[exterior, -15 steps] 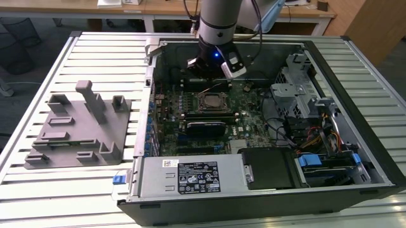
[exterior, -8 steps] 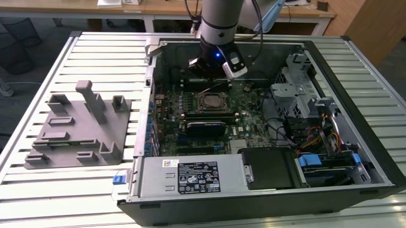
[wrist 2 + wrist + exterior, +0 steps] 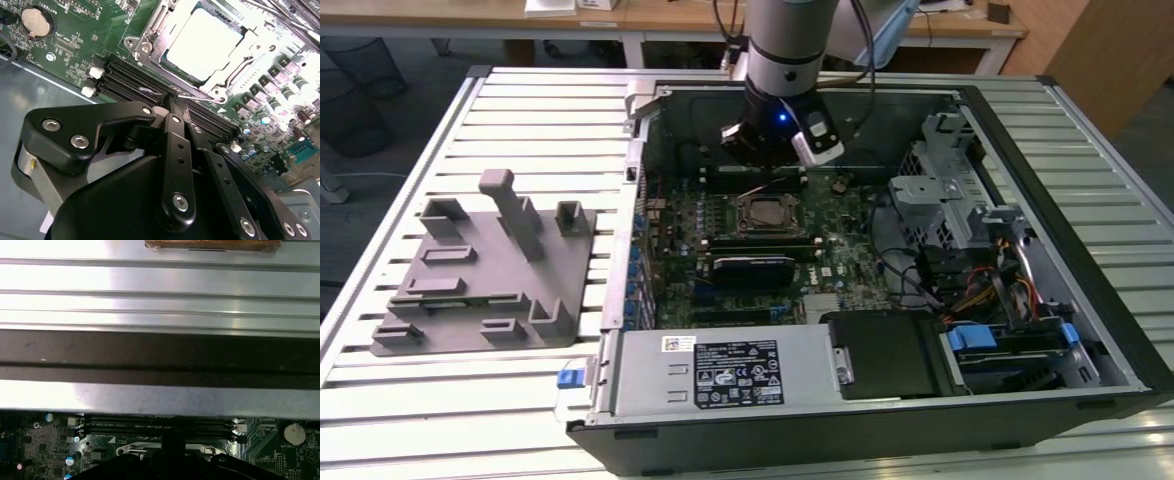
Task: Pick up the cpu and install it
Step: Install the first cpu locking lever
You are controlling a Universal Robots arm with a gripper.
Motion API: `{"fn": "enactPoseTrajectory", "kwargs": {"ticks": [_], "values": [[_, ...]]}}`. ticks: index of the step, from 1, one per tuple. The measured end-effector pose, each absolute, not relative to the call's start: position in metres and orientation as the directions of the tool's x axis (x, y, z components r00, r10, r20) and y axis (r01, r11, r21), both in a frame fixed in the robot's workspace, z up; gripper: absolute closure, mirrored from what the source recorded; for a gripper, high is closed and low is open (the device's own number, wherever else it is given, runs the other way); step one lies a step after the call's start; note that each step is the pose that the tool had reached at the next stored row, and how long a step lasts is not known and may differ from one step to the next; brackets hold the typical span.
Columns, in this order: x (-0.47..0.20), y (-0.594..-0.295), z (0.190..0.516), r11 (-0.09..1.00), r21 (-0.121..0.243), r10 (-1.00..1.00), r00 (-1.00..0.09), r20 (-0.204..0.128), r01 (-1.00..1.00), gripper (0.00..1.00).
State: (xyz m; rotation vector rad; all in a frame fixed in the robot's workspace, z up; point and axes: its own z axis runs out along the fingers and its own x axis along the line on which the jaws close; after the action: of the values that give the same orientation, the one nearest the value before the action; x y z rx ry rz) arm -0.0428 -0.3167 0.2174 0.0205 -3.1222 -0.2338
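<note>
1. The exterior view is evenly lit; the computer case (image 3: 881,250) interior sits in shadow.
2. In the second wrist view, glare washes out the cpu (image 3: 207,42).
3. In the first wrist view, the slatted table (image 3: 160,295) blooms white, slightly soft.

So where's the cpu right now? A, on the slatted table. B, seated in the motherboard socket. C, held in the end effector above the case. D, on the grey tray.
B: the second wrist view shows the cpu lying in the socket, with the end effector beside it.
</note>
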Motion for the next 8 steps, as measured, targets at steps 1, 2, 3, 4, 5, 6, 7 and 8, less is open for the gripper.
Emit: {"fn": "enactPoseTrajectory", "kwargs": {"ticks": [1, 2, 3, 4, 5, 6, 7, 8], "values": [[-0.0421, -0.3166, 0.217, 0.989, 0.149, -0.014, -1.0, 0.01, -0.012, 0.89], [-0.0414, -0.3165, 0.2166, 0.989, 0.149, -0.014, -1.0, 0.01, -0.012, 0.89], [-0.0407, -0.3164, 0.2161, 0.989, 0.149, -0.014, -1.0, 0.01, -0.012, 0.89], [-0.0399, -0.3163, 0.2157, 0.989, 0.149, -0.014, -1.0, 0.01, -0.012, 0.89], [-0.0392, -0.3163, 0.2152, 0.989, 0.149, -0.014, -1.0, 0.01, -0.012, 0.89], [-0.0383, -0.3163, 0.2148, 0.989, 0.149, -0.014, -1.0, 0.01, -0.012, 0.89], [-0.0375, -0.3163, 0.2144, 0.989, 0.149, -0.014, -1.0, 0.01, -0.012, 0.89], [-0.0367, -0.3163, 0.2139, 0.989, 0.149, -0.014, -1.0, 0.01, -0.012, 0.89]]}}
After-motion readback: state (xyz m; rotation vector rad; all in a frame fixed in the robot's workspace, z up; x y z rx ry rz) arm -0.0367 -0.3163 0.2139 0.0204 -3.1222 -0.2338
